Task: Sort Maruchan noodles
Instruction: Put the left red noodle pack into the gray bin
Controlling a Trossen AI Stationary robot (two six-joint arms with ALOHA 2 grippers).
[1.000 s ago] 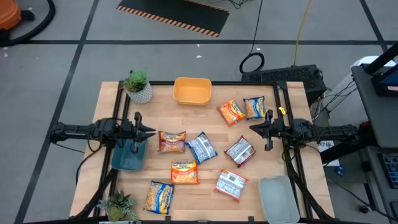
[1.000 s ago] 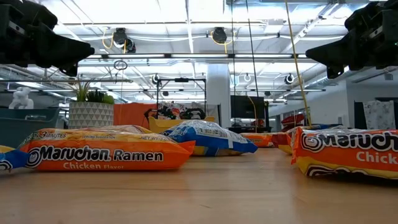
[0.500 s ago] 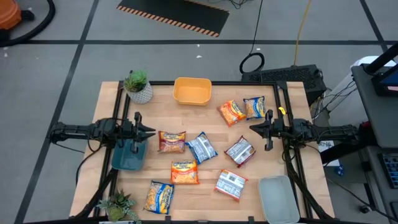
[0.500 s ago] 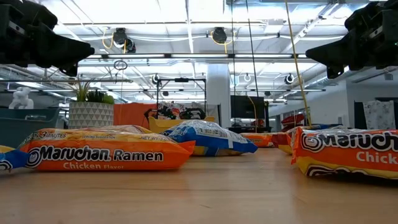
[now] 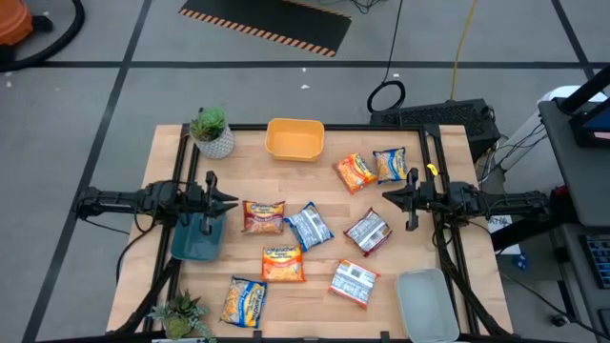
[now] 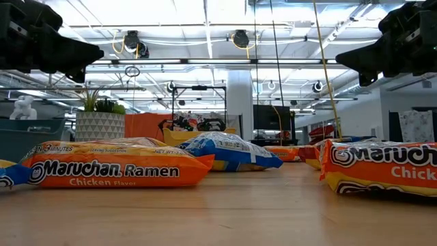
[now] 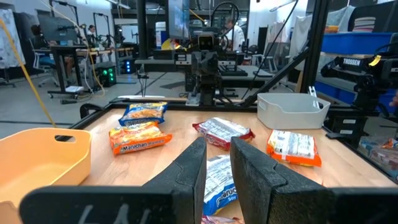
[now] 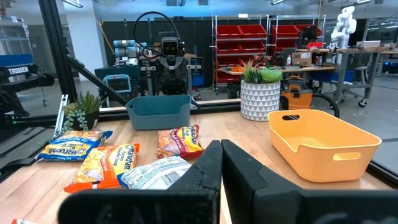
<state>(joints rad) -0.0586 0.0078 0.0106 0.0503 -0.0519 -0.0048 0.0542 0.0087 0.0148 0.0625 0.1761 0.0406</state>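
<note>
Over on the left, the left end effector hovers above the dark blue plastic bin at the worktop's left edge, fingers parted by a narrow gap, pinching nothing. Beside it lies a red-and-yellow crinkly noodle packet, with an orange packet below it and a yellow-and-blue one near the front edge. At centre, a blue-and-white packet sits alone; behind it stands the yellow plastic bin. Moving right, two red-and-white packets and lie flat, and an orange packet and a yellow-and-blue one sit near the back. The right end effector hangs between them, fingers pressed together, empty. A light grey plastic bin waits at the front right corner.
</note>
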